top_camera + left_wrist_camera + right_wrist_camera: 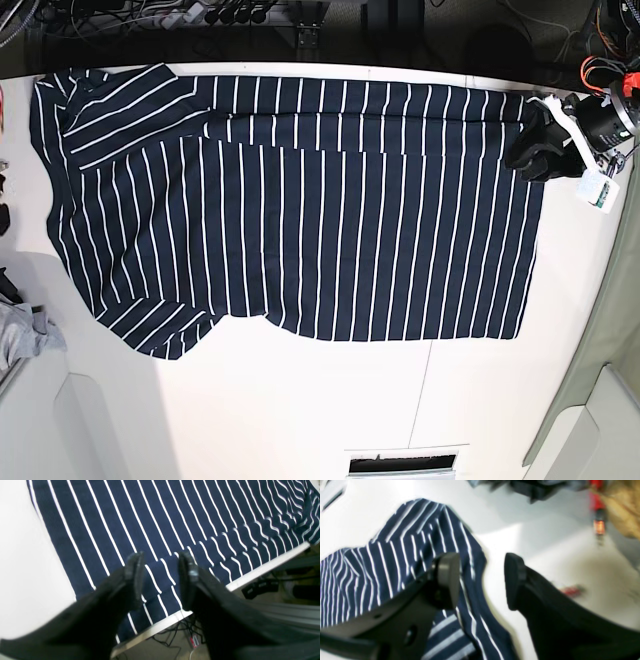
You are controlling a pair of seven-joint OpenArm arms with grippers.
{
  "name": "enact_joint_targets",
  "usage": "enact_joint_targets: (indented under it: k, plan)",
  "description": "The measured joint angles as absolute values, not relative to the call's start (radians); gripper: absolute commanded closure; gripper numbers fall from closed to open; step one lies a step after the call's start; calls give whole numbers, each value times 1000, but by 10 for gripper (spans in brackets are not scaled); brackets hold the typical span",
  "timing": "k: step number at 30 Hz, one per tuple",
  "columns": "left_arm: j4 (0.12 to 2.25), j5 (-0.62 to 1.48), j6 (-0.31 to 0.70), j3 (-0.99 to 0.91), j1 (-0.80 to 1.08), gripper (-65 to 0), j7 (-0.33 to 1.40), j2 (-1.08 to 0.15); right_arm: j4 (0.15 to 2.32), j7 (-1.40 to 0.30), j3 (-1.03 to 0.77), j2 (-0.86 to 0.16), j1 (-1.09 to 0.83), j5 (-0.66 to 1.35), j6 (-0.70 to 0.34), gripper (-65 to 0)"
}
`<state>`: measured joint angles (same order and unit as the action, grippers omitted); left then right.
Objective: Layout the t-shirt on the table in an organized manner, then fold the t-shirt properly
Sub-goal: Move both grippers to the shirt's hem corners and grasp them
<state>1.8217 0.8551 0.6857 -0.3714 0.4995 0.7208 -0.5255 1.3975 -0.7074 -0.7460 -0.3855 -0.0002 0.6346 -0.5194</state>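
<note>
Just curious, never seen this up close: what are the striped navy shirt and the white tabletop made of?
The dark navy white-striped t-shirt looks like soft matte knit fabric, probably cotton: it wrinkles and ripples near its hem. The white table looks hard and smooth, perhaps laminate, with a faint sheen.

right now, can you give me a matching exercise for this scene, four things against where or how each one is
Things:
1. t-shirt
2. grey cloth
3. left gripper
4. table

States:
a. white, bare along the near side in the base view
b. open, above striped fabric by the table's edge
c. crumpled at the base view's left edge
d. spread out, navy with thin white stripes

Pairs: 1-d, 2-c, 3-b, 4-a
</note>
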Motion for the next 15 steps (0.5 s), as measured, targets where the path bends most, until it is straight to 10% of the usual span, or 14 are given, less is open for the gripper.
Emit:
enact_joint_targets:
  k: [15]
  plan:
    - [1598,794,689,-358,332,-336,621,-619,769,-320,-477,-391,443,205,-333,-286]
